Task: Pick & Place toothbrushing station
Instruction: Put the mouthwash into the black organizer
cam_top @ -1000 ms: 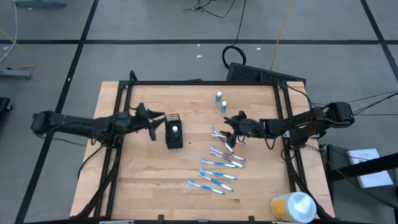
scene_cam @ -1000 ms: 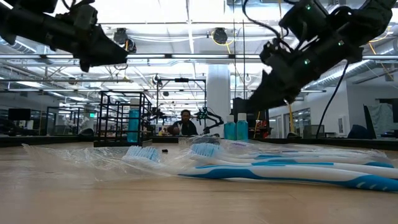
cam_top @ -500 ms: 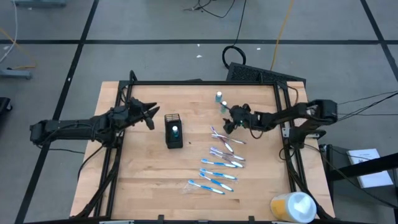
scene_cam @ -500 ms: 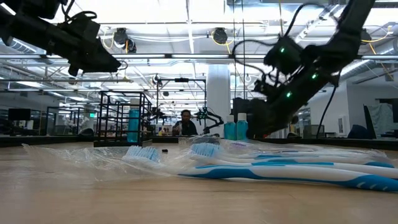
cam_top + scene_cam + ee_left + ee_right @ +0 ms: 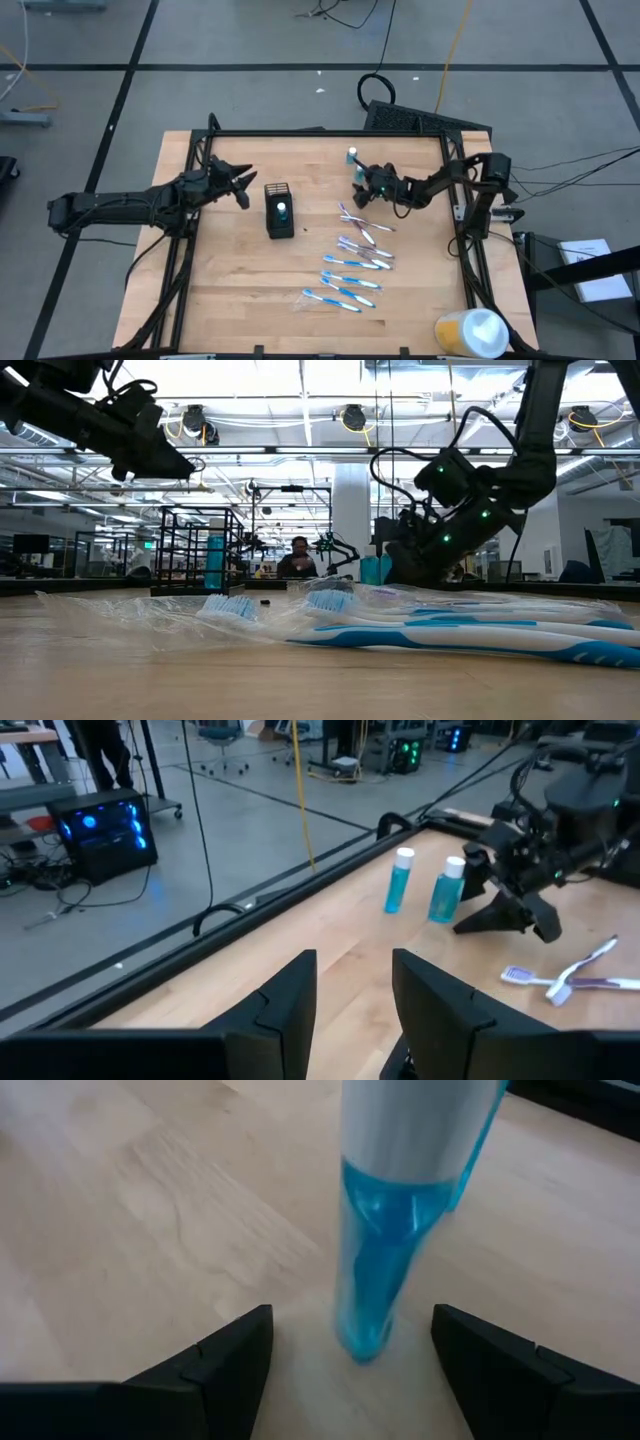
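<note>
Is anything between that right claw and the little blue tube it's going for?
Nothing visible. The right end effector is open, and the tube stands upright on bare wood just ahead of its fingers. A second tube stands beside the first, not in the path.

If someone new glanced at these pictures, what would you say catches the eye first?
Probably the right hand, open and low over the table's far side, with a small blue tube standing upright between its fingers, not yet gripped. Next, the blue-and-white toothbrushes scattered right of the black mesh holder at the middle, with the left hand hovering beside it.
</note>
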`<state>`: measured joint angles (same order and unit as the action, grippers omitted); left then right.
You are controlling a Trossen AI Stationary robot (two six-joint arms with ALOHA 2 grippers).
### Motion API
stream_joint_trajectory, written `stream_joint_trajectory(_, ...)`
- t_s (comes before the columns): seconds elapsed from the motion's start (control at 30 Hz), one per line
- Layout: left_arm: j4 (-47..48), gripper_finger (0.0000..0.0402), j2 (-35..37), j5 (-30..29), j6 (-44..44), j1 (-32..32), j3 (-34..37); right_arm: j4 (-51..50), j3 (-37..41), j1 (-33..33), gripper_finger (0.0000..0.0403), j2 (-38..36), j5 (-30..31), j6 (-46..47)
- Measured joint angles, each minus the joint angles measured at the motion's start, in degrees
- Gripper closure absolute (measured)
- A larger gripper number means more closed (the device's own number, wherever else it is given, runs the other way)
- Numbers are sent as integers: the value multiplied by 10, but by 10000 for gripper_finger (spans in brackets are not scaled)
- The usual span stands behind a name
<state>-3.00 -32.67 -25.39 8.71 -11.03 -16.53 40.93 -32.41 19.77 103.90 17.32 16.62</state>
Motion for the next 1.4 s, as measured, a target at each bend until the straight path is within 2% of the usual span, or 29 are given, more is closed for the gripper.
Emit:
stream_joint_trajectory(0.17, -1, 266, 0, -2, 0, 0, 0, 4, 0, 3, 138, 1, 26, -10)
stream_joint_trajectory(0.4, 3, 266, 0, -2, 0, 0, 0, 12, -6, 14, 143, 1, 20, -18)
stream_joint_trajectory(1.03, 2, 266, 0, -2, -2, 0, 0, 53, -7, 12, 259, 1, 18, -17)
stream_joint_trajectory(1.27, 2, 266, 0, -2, -6, 0, 0, 83, -7, 11, 310, 1, -67, -17)
stream_joint_trajectory(1.4, 3, 266, 0, -2, 4, 0, 0, 84, -7, 9, 335, 1, -88, -17)
